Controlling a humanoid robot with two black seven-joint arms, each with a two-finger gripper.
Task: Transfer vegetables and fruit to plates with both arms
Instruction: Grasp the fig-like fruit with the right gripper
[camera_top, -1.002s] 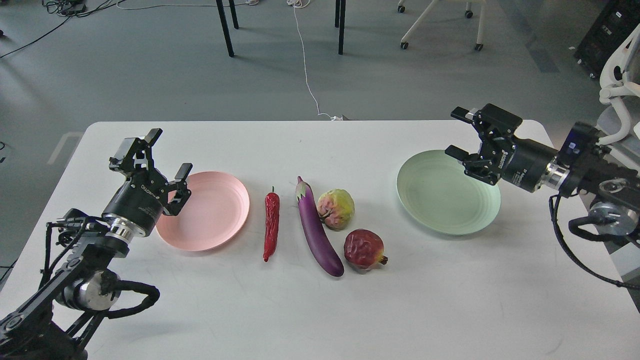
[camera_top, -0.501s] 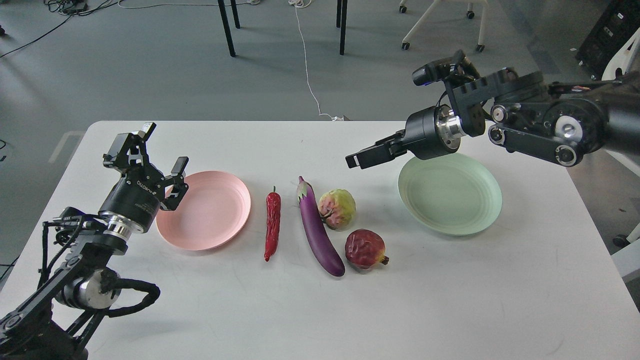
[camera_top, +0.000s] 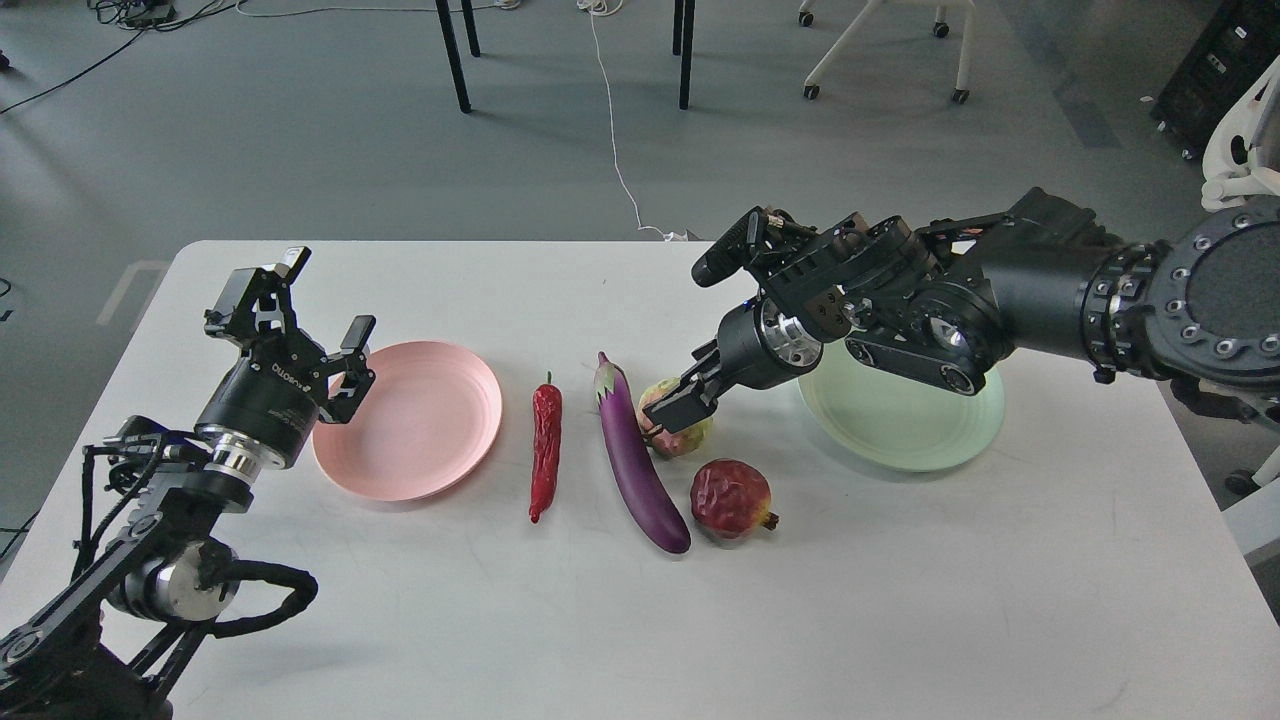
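On the white table (camera_top: 900, 600) lie a red chili pepper (camera_top: 545, 450), a purple eggplant (camera_top: 635, 470), a yellow-green fruit (camera_top: 652, 397) and a dark red pomegranate-like fruit (camera_top: 730, 498), side by side between the pink plate (camera_top: 420, 420) and the mint green plate (camera_top: 900, 435). Both plates are bare. My left gripper (camera_top: 326, 298) is open and empty, above the pink plate's left rim. My right gripper (camera_top: 680, 405) reaches down onto the yellow-green fruit and covers part of it. Its fingers show as one dark mass, so I cannot tell how they stand.
My right arm (camera_top: 1000, 300) stretches across the mint plate and hides its far half. Beyond the table's far edge are chair and table legs (camera_top: 450, 55) and a white cable (camera_top: 612, 130) on the grey floor.
My right arm swung from the table's right side leftwards across the mint plate and dropped its gripper onto the yellow-green fruit. My left gripper shifted slightly left.
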